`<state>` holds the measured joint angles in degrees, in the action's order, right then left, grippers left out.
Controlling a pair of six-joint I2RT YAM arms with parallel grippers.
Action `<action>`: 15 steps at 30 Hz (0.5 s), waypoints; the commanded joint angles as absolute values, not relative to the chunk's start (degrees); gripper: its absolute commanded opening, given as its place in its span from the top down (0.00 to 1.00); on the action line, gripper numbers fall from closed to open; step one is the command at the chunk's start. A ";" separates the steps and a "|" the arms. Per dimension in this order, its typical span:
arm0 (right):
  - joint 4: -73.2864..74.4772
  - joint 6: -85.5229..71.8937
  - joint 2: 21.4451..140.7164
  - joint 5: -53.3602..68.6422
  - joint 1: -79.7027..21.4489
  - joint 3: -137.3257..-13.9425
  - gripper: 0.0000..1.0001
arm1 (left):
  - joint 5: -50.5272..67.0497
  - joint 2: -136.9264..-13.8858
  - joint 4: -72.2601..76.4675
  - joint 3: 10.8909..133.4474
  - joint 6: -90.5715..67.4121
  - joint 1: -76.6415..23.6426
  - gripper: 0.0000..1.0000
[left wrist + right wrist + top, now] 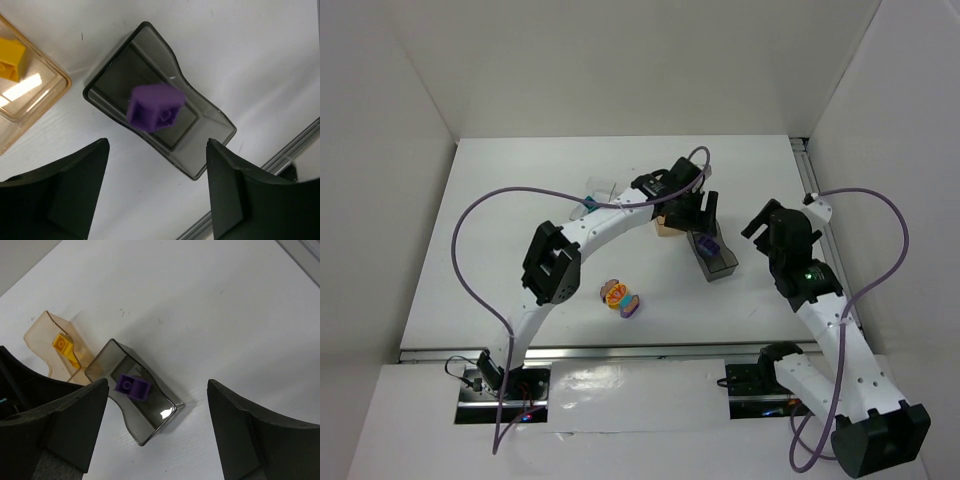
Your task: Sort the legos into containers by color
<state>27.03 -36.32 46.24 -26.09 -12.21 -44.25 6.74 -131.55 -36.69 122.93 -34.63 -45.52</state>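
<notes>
My left gripper (156,141) hangs with its jaws wide apart and nothing between them. In its wrist view the dark grey box (200,145) fills the middle of the frame. The purple brick (155,107) sits over the box's opening, blurred, so I cannot tell from here whether it touches the floor of the box. At the upper left of that frame is the tan box (47,102), with a yellow brick (10,60) inside.

My right gripper (157,381) is also spread open and empty. Its wrist view shows the same boxes from further off. The purple brick (132,386) is sharp there, inside the dark grey box (155,415) near its upper wall. The tan box (42,335) touches that box's left corner and holds its yellow brick (62,345).

Only the overhead view shows the rest. The clear tray (601,186) lies left of centre near the top of the table (500,200). A multicoloured toy lies lower down. In that view my left gripper (698,208) is above the boxes, and my right gripper (760,222) is just to their right.
</notes>
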 commanded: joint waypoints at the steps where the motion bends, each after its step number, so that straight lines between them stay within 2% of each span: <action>1: 27.78 -35.34 46.14 -25.67 -12.04 -46.49 0.13 | 7.90 -131.13 -37.52 127.52 -34.55 -45.18 0.13; 3: 27.25 -34.64 47.19 -22.86 -12.04 -46.49 0.13 | 7.91 -128.42 -38.05 127.53 -34.02 -45.18 0.13; 5: 26.64 -33.57 48.51 -20.40 -12.04 -47.10 0.13 | 5.11 -122.74 -39.02 126.13 -33.40 -45.18 0.18; 7: 24.97 -29.82 50.44 -12.86 -12.04 -47.11 0.13 | -0.75 -117.01 -39.02 120.26 -32.88 -45.18 0.27; 9: 22.42 -27.78 53.16 -2.97 -12.04 -46.50 0.13 | -3.68 -107.38 -39.02 109.99 -34.10 -41.95 0.33; 12: 19.52 -25.14 57.11 3.24 -17.91 -45.97 0.14 | -6.15 -98.73 -39.02 95.35 -36.91 -35.19 0.34; 15: 18.98 -21.46 60.81 2.73 -29.15 -45.97 0.13 | -6.67 -88.44 -38.50 84.25 -38.06 -29.12 0.34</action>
<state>23.00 -26.85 58.70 -3.31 -22.31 -44.71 -2.50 -94.56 -38.04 92.58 -36.16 -35.05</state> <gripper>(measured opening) 0.862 0.663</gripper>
